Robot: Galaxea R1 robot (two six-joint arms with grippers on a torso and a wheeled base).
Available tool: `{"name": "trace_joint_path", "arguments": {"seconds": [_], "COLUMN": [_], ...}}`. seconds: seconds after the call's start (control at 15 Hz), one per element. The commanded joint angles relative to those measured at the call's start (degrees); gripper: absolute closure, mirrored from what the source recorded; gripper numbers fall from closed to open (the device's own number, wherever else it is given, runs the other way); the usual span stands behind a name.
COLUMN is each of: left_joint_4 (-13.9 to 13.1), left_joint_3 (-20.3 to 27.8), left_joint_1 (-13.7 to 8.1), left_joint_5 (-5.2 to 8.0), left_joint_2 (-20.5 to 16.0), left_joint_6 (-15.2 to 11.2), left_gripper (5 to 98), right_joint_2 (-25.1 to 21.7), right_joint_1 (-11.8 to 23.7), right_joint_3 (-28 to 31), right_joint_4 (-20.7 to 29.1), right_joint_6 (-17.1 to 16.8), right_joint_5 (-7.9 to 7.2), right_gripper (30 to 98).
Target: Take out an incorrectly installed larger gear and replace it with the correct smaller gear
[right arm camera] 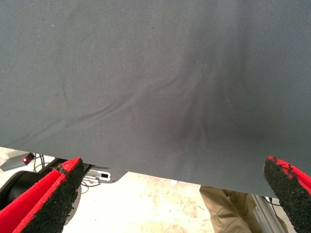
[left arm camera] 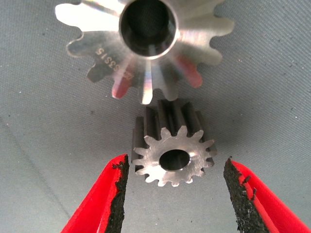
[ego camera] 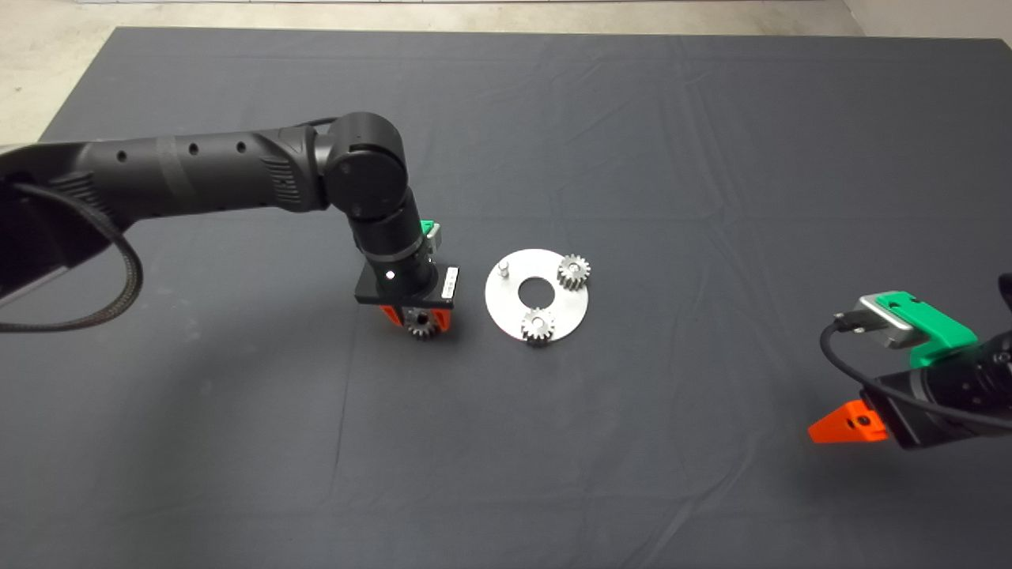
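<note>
The smaller gear (left arm camera: 172,153), shiny with a round hole, lies on the mat between the fingers of my left gripper (left arm camera: 176,161). The gripper is open, with both pads a little clear of the teeth. Just beyond it lies the larger gear (left arm camera: 146,41), flat on the mat. From above, my left gripper (ego camera: 417,318) stands left of the round silver plate (ego camera: 506,312), the smaller gear (ego camera: 421,325) peeking out between its red fingers; the arm hides the larger gear there. My right gripper (ego camera: 842,427) is parked open at the lower right.
The plate carries two small gears (ego camera: 573,271) (ego camera: 538,324) and one bare peg (ego camera: 504,269) around its centre hole. The right wrist view shows the mat's edge (right arm camera: 146,167), floor beyond it, and a person's leg (right arm camera: 228,208).
</note>
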Motion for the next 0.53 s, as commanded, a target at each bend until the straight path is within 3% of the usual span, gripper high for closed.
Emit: {"name": "trace_joint_path", "arguments": {"seconds": [0.0,0.47], "left_joint_4": [-0.4,1.2], "left_joint_3": [-0.6,-0.8], "left_joint_1": [-0.9,-0.7], "left_joint_5": [0.28,0.27], "left_joint_2": [1.1,1.0], "left_joint_6": [0.3,-0.1], "left_gripper": [52.5,50.0], "right_joint_2": [-0.2,-0.3], "right_joint_1": [1.0,1.0], "right_joint_3": [0.1,0.1], "right_joint_4": [1.6,1.6], "right_joint_6": [-0.2,-0.2], "right_joint_5": [0.21,0.21], "right_gripper": [30.7,30.7]}}
